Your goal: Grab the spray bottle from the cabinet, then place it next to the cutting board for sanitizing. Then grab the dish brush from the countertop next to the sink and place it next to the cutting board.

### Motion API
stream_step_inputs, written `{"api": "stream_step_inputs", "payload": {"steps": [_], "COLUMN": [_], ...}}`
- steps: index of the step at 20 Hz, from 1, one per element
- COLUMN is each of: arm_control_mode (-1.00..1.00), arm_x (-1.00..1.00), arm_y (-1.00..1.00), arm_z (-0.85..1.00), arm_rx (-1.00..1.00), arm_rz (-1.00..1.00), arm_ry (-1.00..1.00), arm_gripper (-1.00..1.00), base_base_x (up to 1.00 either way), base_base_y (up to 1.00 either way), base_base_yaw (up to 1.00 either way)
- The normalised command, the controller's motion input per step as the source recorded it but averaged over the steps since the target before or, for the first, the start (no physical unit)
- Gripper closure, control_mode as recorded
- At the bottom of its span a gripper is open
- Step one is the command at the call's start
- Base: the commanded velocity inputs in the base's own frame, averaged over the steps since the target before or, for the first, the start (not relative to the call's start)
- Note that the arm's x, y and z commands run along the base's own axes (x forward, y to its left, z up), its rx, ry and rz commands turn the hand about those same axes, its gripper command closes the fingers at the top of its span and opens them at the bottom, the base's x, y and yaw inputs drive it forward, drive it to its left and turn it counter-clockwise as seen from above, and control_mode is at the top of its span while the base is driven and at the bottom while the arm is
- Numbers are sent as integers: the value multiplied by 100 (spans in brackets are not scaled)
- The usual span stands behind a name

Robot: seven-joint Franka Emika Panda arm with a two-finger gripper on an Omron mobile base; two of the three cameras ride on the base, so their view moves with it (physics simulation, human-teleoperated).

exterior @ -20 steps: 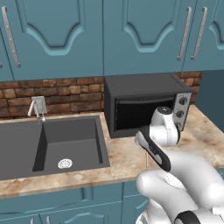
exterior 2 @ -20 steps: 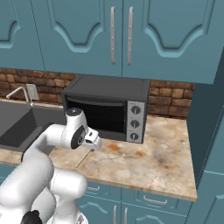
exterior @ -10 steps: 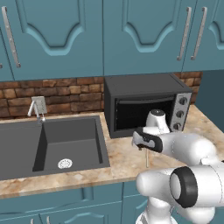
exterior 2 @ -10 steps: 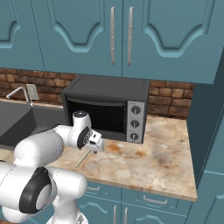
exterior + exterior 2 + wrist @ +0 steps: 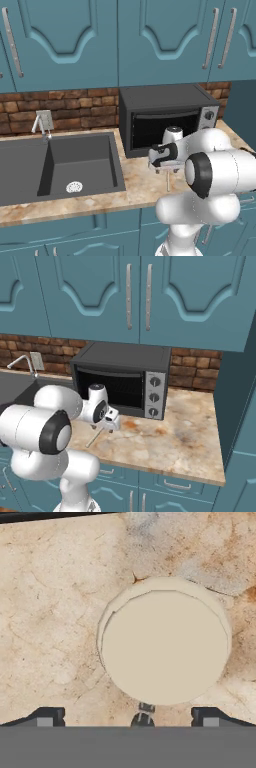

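hand | fingers spread wide, holding nothing | poised over dish brush on countertop

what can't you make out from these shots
- Dish brush: hand view shows just its round head; the handle is thin.
- Sink: cut off by the right base view's left edge.

One sink, one faucet, one toaster oven, one brush, and at least five cabinet handles in the right base view.
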Motion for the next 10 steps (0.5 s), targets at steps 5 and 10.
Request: {"api": "stream_step_inputs", "payload": {"steps": [5, 10], "arm_control_mode": [-100, -100], "arm_x": [5, 0], "arm_y": [0, 0], "arm_z": [-30, -22], "arm_rx": [0, 0], "arm_rz": [0, 0], "arm_ry": [4, 0], "arm_gripper": [100, 100], "base_base_x": [0, 0], "base_base_y": [0, 0], "base_base_yaw": [0, 0]}}
